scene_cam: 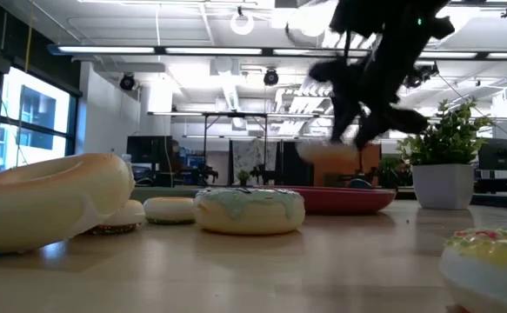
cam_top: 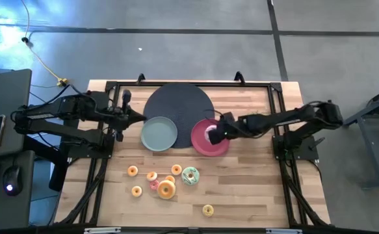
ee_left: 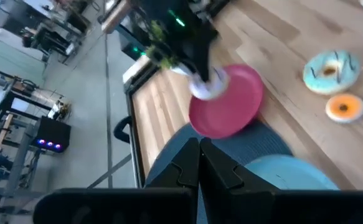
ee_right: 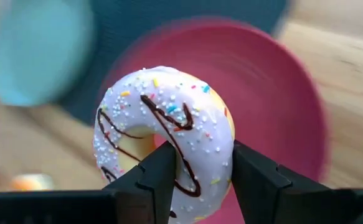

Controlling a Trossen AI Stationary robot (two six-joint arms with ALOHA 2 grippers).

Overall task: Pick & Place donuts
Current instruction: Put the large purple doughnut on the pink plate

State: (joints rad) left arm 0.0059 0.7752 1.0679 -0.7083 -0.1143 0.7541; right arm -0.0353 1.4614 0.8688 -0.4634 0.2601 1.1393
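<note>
The surface (cam_top: 248,188) is pale wood with visible grain and a soft, low shine. The white-iced donut (ee_right: 169,134) looks like smooth moulded plastic, its icing a little glossy, with small coloured sprinkles and thin dark lines on it. The pink plate (ee_right: 281,93) looks matt and smooth. The dark round mat (cam_top: 176,101) is dull, without reflection. The right pincer (ee_right: 203,171) has matt black fingers (ee_right: 159,174), probably plastic.

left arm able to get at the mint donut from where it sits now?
Probably yes. The left gripper is shut and empty high up near the grey-green plate's left edge; the mint donut lies in the open, with only small donuts nearby and the right gripper over the pink plate.
</note>
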